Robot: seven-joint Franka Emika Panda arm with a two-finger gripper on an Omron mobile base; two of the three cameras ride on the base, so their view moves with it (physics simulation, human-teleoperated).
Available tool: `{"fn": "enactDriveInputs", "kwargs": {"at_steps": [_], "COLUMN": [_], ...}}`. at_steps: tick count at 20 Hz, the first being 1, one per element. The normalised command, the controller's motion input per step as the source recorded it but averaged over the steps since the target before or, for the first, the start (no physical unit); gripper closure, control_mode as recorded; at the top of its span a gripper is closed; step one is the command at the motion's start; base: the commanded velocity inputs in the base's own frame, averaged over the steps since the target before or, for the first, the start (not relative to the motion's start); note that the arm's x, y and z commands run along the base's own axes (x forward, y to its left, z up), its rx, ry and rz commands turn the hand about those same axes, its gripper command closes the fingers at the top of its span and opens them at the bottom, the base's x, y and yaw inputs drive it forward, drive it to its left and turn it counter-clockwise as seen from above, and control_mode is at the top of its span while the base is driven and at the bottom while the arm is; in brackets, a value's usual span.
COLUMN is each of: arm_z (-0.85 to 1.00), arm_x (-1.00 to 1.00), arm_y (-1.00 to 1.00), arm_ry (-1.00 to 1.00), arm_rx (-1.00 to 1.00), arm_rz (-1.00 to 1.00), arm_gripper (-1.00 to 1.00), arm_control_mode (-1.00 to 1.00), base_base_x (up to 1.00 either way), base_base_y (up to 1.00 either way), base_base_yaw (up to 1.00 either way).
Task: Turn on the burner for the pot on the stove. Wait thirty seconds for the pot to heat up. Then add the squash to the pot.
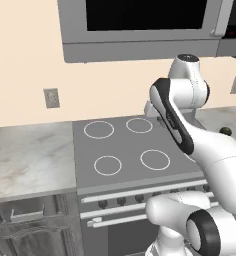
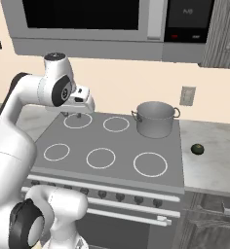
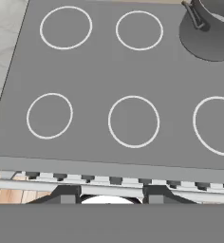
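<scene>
The grey metal pot (image 2: 156, 119) stands on the back right burner ring of the dark flat-top stove (image 2: 112, 141); the hand view catches it in the upper right corner (image 3: 211, 33). The small dark green squash (image 2: 198, 149) lies on the counter to the right of the stove, also seen past the arm (image 1: 225, 131). My gripper (image 2: 74, 115) hangs high near the front edge of the stove (image 3: 85, 71), pointing down, open, with nothing between its fingertips (image 3: 66, 193). A row of dark knobs (image 2: 102, 193) runs along the stove front.
A grey microwave (image 2: 87, 29) with a black window hangs above the stove. Marble counters flank the range on the left (image 1: 30, 155) and right (image 2: 214, 160). My own white arm (image 1: 210, 155) hides the right side of the stove in the left base view.
</scene>
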Motion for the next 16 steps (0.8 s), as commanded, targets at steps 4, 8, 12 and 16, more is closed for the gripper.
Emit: {"fn": "enactDriveInputs", "kwargs": {"at_steps": [4,8,12,16], "arm_z": [-0.06,-0.19,-0.16,-0.01], "arm_x": [-0.1,-0.28,-0.16,-0.43], "arm_y": [0.0,-0.45,-0.91,-0.53], "arm_ry": [0.05,0.02,0.0,0.0], "arm_rx": [0.0,0.0,0.0,0.0], "arm_rz": [0.0,0.0,0.0,0.0], "arm_gripper": [-1.0,-1.0,-1.0,-1.0], "arm_control_mode": [-1.0,-1.0,-1.0,-1.0], "base_base_x": [0.0,0.0,0.0,0.0], "base_base_y": [0.0,0.0,0.0,0.0], "base_base_yaw": [0.0,0.0,0.0,0.0]}}
